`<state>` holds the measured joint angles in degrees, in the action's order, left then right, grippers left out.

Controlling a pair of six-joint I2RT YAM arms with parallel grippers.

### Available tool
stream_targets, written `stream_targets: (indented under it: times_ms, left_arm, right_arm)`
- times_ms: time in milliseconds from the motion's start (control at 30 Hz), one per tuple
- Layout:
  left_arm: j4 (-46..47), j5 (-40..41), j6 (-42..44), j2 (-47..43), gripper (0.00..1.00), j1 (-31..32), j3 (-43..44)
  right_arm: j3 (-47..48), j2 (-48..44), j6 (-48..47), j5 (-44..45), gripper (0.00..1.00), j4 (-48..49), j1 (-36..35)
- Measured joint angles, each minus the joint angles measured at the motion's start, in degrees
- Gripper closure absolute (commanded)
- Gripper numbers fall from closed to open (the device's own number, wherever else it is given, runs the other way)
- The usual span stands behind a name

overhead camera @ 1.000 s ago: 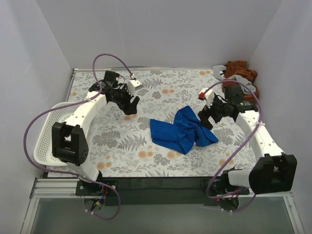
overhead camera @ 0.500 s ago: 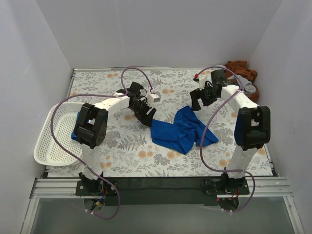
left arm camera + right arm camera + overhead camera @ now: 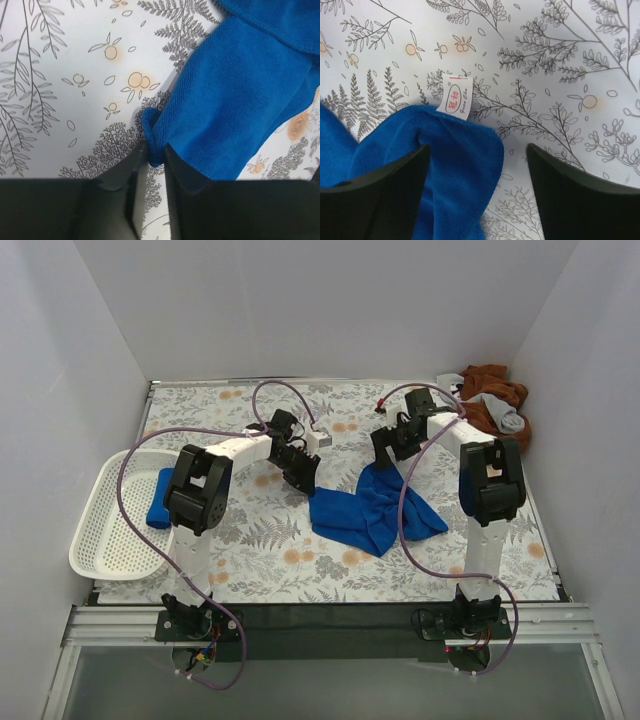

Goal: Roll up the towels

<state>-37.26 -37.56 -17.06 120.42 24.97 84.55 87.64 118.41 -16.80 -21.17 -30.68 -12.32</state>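
A white plastic mesh basket [image 3: 105,535] sits at the left edge of the floral-print tabletop [image 3: 250,540]. Inside it, against its right wall, we see a royal-blue cloth bundle [image 3: 160,498] that looks like a rolled towel, so we judge one towel done.

Well to the right of the basket, about mid-tabletop, a crumpled royal-blue cloth towel [image 3: 375,505] lies bunched, not yet flattened or rolled. The left end effector [image 3: 155,150] reaches in from the basket side. It pinches this towel's nearest corner between its nearly closed black fingers.

The right end effector [image 3: 477,150], on the towel's side away from the basket, hovers with fingers spread wide. It is above the corner carrying a small white label [image 3: 457,96] and grips nothing.

Farthest from the basket, in the far right corner, lies a heap of rust-orange and grey cloths [image 3: 495,398].

We judge that spreading the crumpled towel flat and rolling it are left to do.
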Motion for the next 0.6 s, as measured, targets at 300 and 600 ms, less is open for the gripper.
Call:
stream_targets:
  times_ms: [300,600]
  left_arm:
    - [0.0,3.34,-0.57,-0.59,1.0,-3.1,-0.07]
    - [-1.25,11.3,0.66,-0.39,0.67,-16.74,5.44]
  right_arm:
    - [-0.68,0.5,-0.76,0.81,0.99,0.96,0.26]
    - [-7.41,-10.73,-3.04,1.33,0.99,0.74,6.75]
